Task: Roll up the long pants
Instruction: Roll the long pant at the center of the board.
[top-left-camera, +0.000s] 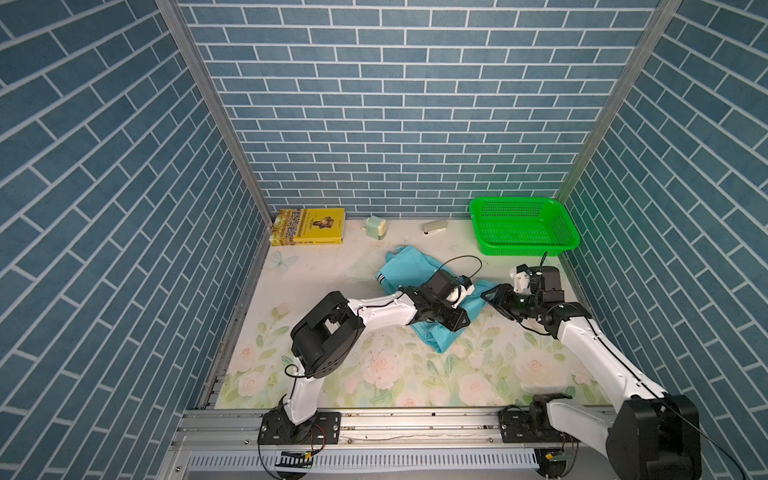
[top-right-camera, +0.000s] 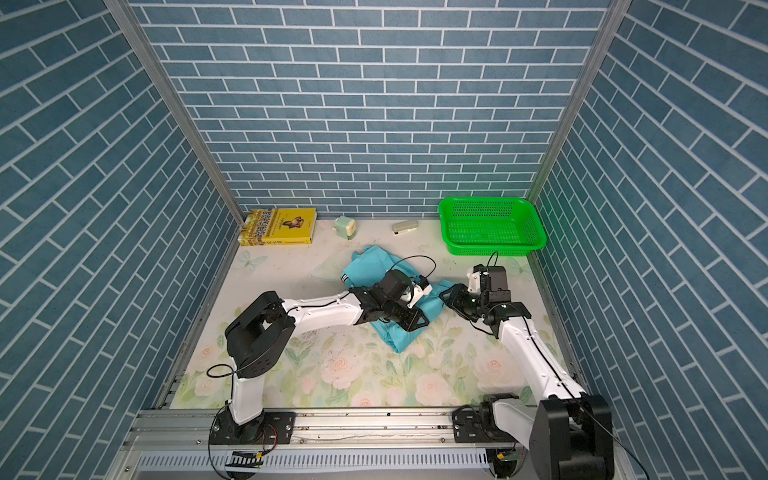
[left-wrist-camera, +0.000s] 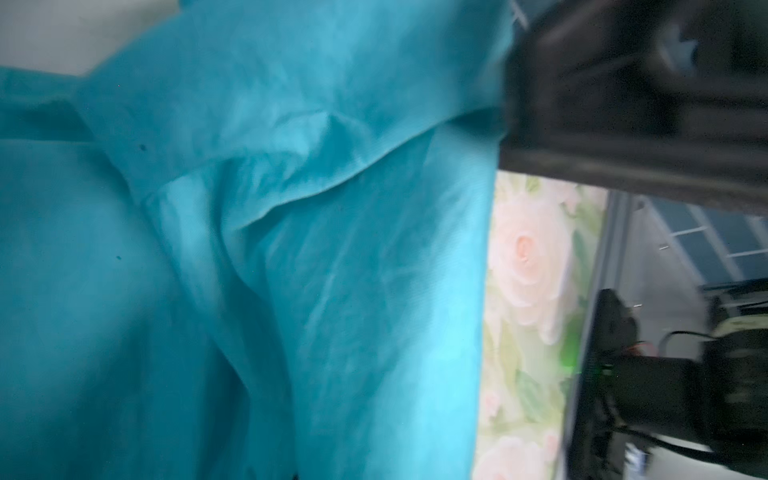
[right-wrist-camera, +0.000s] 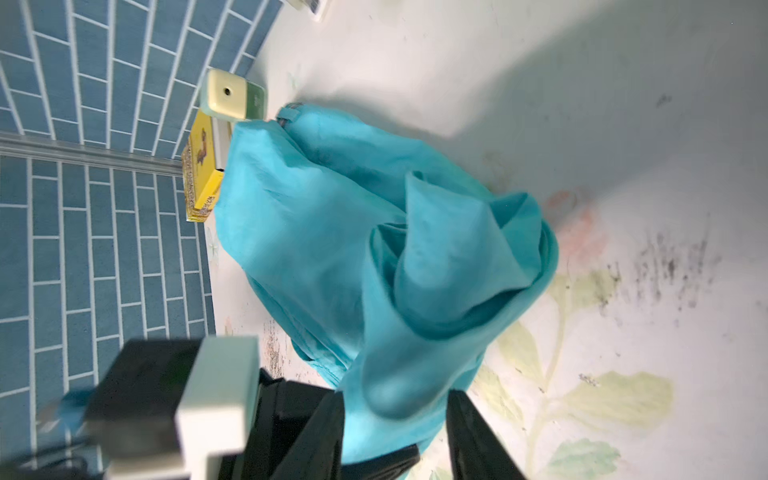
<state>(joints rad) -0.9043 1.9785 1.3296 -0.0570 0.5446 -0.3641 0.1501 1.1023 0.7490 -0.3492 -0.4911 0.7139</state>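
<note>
1. In both top views the long pants (top-left-camera: 409, 259) (top-right-camera: 374, 259) lie bunched mid-table, a little right of centre. The striped waistband (top-left-camera: 380, 277) is on their left side. The left claw (top-left-camera: 457, 322) (top-right-camera: 413, 322) is down on the near part of the cloth and the right claw (top-left-camera: 492, 295) (top-right-camera: 449, 296) is at its right edge. From here I cannot tell whether either one bites
2. In the left wrist view, wrinkled teal cloth (left-wrist-camera: 291, 291) fills about the left two thirds, with a loose flap on top. The claw is only a dark blur, so I cannot tell its grip
3. In the right wrist view, the right claw's (right-wrist-camera: 395, 395) jaws stand apart with a fat fold of the pants (right-wrist-camera: 311, 228) between them. I cannot tell whether they are pinching or have let go
4. To my eye the roll has barely begun. I'd flatten that flap first, then take one edge with both claws level and turn it over tight and even, so it doesn't skew
5. The table (top-left-camera: 374, 365) is flower-printed and scuffed with dark marks. Blue brick-pattern walls close three sides. Along the far edge are a yellow book (top-left-camera: 309, 226) at the left, a small pale-green box (top-left-camera: 376, 227), a small white thing (top-left-camera: 434, 227), and a green basket (top-left-camera: 519, 201) at the right, apart from the cloth
</note>
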